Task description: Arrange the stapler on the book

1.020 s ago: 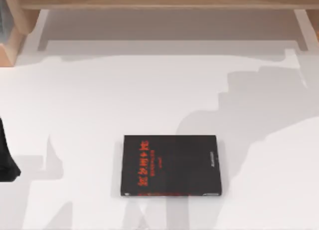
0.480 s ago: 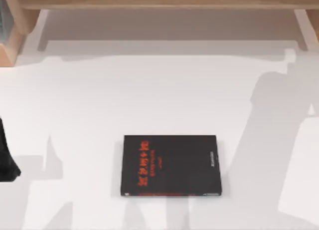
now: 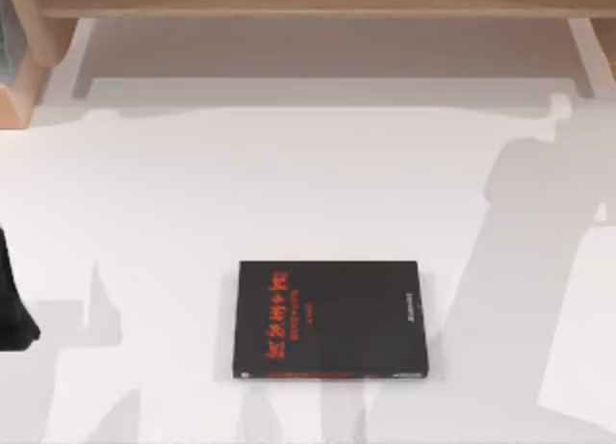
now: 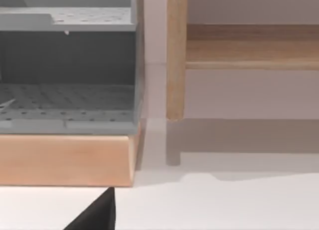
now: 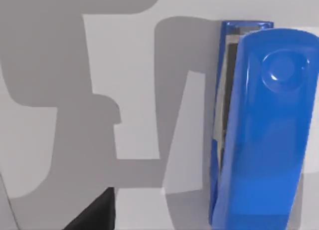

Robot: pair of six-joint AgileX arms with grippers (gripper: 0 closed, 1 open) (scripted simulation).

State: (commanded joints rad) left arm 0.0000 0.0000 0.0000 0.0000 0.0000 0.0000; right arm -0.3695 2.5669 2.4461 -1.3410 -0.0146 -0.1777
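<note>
The black book (image 3: 330,320) with red lettering lies flat near the table's front middle in the top view, and nothing is on its cover. The bright-blue stapler (image 5: 266,130) lies on the white table, close under the right wrist camera. A dark part of my right gripper (image 5: 94,212) shows beside it and is not touching it. My left arm (image 3: 14,309) stays parked at the table's left edge, well left of the book. A dark tip of the left gripper (image 4: 97,212) shows in the left wrist view.
A wooden shelf (image 3: 308,1) runs along the back of the table. At the back left, a grey perforated rack (image 4: 67,65) sits on a wooden base (image 4: 65,160), beside a wooden post (image 4: 175,55). Arm shadows cross the white table right of the book.
The large arm shadow right of the book has slid toward the table's right edge. The book and the left arm have not moved.
</note>
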